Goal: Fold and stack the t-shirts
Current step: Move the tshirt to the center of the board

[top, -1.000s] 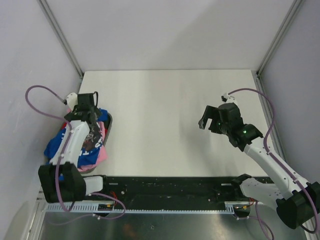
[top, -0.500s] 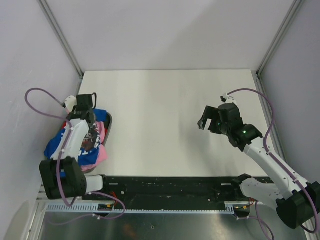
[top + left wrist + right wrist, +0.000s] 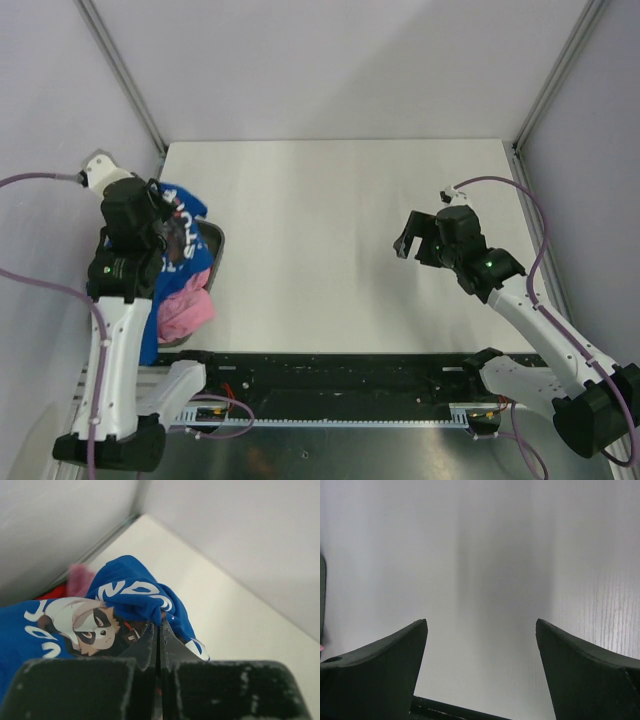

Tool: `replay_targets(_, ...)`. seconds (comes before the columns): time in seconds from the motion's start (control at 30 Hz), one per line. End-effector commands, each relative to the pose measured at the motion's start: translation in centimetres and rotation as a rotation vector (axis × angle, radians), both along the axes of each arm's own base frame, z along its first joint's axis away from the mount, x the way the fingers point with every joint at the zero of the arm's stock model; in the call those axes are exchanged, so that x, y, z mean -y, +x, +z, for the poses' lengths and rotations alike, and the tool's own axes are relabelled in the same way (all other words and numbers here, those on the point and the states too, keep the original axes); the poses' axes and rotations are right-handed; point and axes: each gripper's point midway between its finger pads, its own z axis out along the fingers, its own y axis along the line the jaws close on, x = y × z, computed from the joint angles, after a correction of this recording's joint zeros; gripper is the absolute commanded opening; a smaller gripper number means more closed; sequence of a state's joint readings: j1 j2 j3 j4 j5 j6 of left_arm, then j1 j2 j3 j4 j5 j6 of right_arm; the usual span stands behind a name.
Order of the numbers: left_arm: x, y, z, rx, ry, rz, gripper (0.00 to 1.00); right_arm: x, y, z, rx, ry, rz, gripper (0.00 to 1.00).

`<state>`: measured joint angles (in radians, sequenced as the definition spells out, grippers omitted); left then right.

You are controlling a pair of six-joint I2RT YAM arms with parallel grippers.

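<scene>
Left hand [image 3: 159,626]: I find both fingers pressed together and clamped on a raised fold of the royal blue cloth t-shirt [image 3: 132,592] with white lettering. The clamp sits just beside the shirt's round printed graphic, an animal face with a dark mask.

In the overhead view the left hand [image 3: 165,222] stands above the far end of the dark grey bin [image 3: 219,246] with a rounded corner. The blue t-shirt [image 3: 188,245] spreads from the hand down over the bin's left side. The arm covers much of the shirt, so I cannot trace its full outline.

The light pink cloth t-shirt [image 3: 186,310] lies bunched at the near end of the bin, touching the blue cloth. From the left wrist camera a tuft of the same pink cloth [image 3: 77,576] shows behind the blue fold.

The red cloth t-shirt [image 3: 50,592] appears only as a narrow strip from the left wrist camera, beside the pink tuft and under the blue shirt. I cannot make it out from overhead, so I cannot place it within the bin.

Right hand [image 3: 412,240]: it hangs well apart from the bin, to the bin's right, over the white table [image 3: 330,200]. Its own camera shows the right hand [image 3: 480,624] with its fingers spread wide. Nothing lies between them and only bare table surface lies beneath. No cloth touches it.

All three shirts lie at the bin, crumpled and unfolded.
</scene>
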<state>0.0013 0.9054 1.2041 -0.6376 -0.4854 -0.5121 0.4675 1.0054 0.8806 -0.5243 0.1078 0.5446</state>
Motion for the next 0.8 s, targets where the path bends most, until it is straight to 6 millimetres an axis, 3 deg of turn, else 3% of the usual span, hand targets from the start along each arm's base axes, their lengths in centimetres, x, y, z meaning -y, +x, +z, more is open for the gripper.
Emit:
replay_targets(0.0,5.2,-0.2,9.2,0.234,0.044,-0.229,0.0,0.4,1.1,3.3,0.105,0.002,-0.017,0.94)
replay_targets(0.23,14.3,-1.2,16.9,0.387,0.055,-0.534,0.0,2.6,1.5,6.3,0.176,-0.034,-0.084,0.94)
replay_targets(0.37,21.0,-0.8,17.6,0.387,0.047,-0.718,0.0,4.3,1.5,8.0,0.214,-0.056,-0.141,0.94)
replay_targets(0.5,28.7,1.0,13.7,0.285,0.007,-0.902,0.0,5.5,1.3,9.2,0.24,-0.058,-0.192,0.94)
replay_targets(0.57,32.8,2.0,10.5,0.208,-0.009,-0.992,0.0,5.9,1.0,9.3,0.24,-0.057,-0.209,0.94)
replay_targets(0.67,39.4,4.1,4.0,0.05,-0.01,-1.13,0.0,6.0,0.9,8.8,0.219,-0.062,-0.216,0.94)
replay_targets(0.7,41.3,4.6,1.9,0.001,-0.009,-1.176,0.07,6.0,0.8,8.5,0.206,-0.066,-0.216,0.94)
replay_targets(0.77,43.6,5.1,-1.0,-0.067,-0.013,-1.237,0.44,5.9,0.6,7.8,0.175,-0.071,-0.209,0.94)
